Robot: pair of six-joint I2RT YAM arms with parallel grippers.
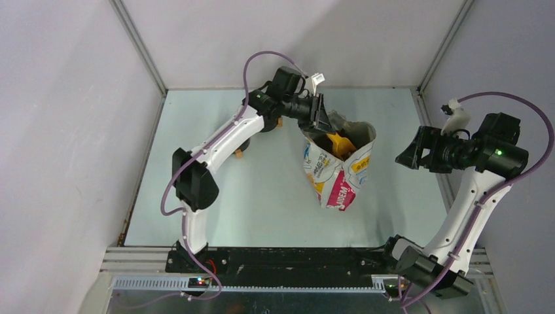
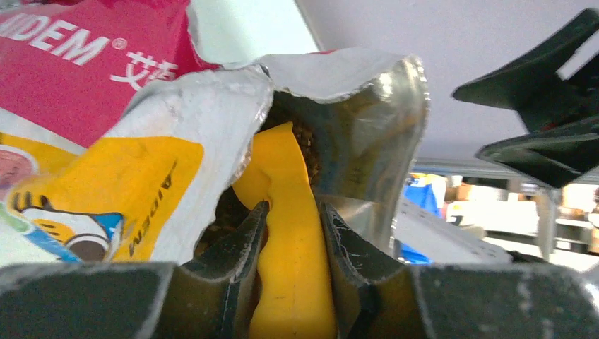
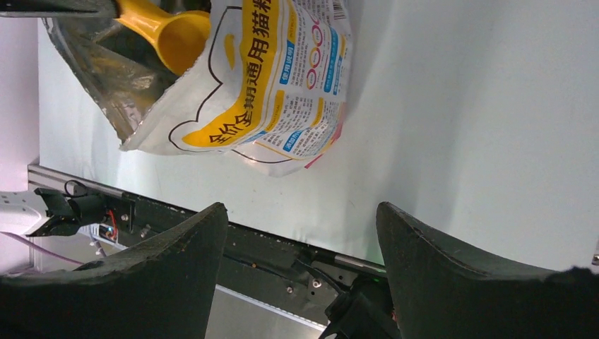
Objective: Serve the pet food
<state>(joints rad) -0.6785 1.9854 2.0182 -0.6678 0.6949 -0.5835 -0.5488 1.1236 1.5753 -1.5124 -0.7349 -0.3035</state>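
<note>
The left pincer [image 1: 319,112] is reaching to the open mouth of the cat-food bag [image 1: 335,176] from its far-left side. Its jaws are clamping the flat handle of the yellow-orange scoop [image 2: 282,176], one finger pressing on each side. Just beyond the fingertips the scoop is dipping down inside the bag. The pet food [image 2: 308,145] is lying there as a dark brown mass of small pellets against the silver lining, beside and behind the scoop (only patches of it are showing past the handle). The bag is sitting on the desk [image 1: 262,203] directly ahead of that pincer, its torn top gaping wide and its printed pink, yellow and white side facing the arm bases. Well to the right of the bag, the right pincer [image 1: 407,154] is hovering over the desk's right edge with its jaws spread wide and nothing between them. It is pointing toward the bag, which is sitting well apart from its fingertips.
</note>
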